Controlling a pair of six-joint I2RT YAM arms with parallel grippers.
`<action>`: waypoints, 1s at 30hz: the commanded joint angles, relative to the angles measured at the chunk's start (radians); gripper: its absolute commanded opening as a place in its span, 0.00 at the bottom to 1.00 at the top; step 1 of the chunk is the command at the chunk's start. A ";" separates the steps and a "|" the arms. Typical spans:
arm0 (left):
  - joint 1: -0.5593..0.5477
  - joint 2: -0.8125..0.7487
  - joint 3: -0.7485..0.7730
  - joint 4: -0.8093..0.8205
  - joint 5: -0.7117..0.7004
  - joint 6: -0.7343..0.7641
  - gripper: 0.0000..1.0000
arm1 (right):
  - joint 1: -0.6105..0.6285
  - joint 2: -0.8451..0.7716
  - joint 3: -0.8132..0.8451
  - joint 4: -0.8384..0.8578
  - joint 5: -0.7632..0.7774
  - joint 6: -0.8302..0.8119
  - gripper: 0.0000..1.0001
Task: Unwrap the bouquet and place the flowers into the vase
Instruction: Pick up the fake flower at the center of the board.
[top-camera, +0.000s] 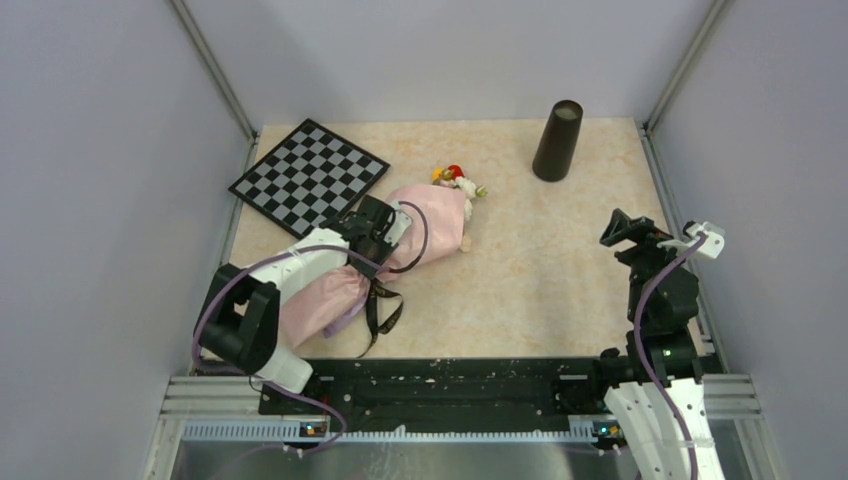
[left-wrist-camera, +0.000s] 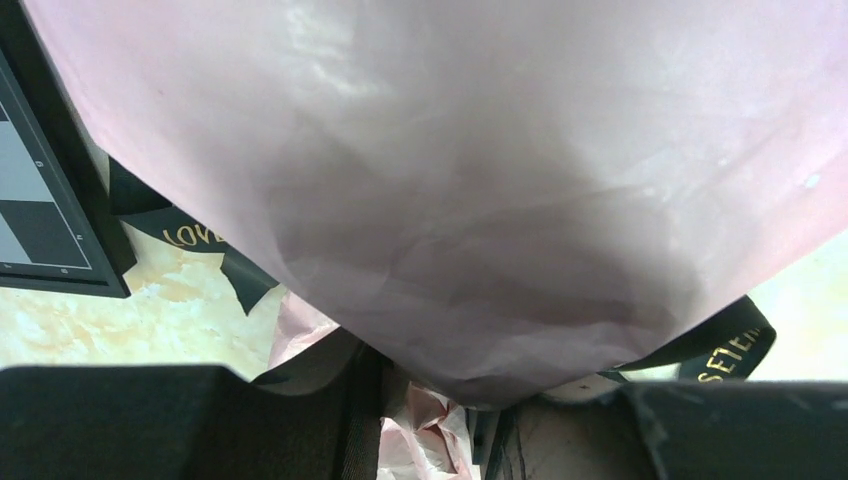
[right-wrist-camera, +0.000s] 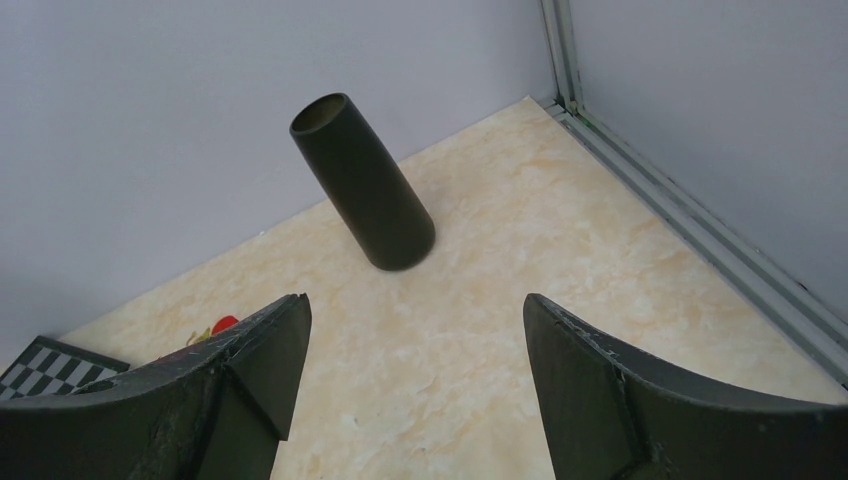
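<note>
The bouquet (top-camera: 432, 222) lies on its side left of the table's centre, a pink paper cone with black ribbon (top-camera: 385, 312) trailing toward the near edge. Pale heads of the flowers (top-camera: 466, 186) poke out of its far end. My left gripper (top-camera: 373, 238) is down on the cone's middle. In the left wrist view the pink paper (left-wrist-camera: 480, 180) fills the frame, and the left gripper (left-wrist-camera: 440, 405) has crumpled paper pinched between its fingers. The dark vase (top-camera: 557, 140) stands upright at the back right, also in the right wrist view (right-wrist-camera: 365, 185). My right gripper (right-wrist-camera: 415, 310) hangs open and empty near the right wall (top-camera: 625, 228).
A black-and-white checkered board (top-camera: 308, 175) lies at the back left, a little clear of the bouquet's side; its corner shows in the left wrist view (left-wrist-camera: 40, 200). Red and yellow blooms sit among the pale flower heads. Grey walls with metal rails close in three sides.
</note>
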 joint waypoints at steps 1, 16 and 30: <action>-0.005 -0.070 -0.009 0.033 0.044 -0.028 0.30 | 0.004 -0.003 0.005 0.027 0.005 0.006 0.80; -0.005 -0.126 -0.003 0.099 0.001 -0.183 0.03 | 0.004 0.018 0.008 0.058 -0.096 -0.017 0.84; -0.011 -0.486 -0.071 0.384 0.255 -0.615 0.00 | 0.008 0.237 0.019 0.281 -0.708 0.048 0.84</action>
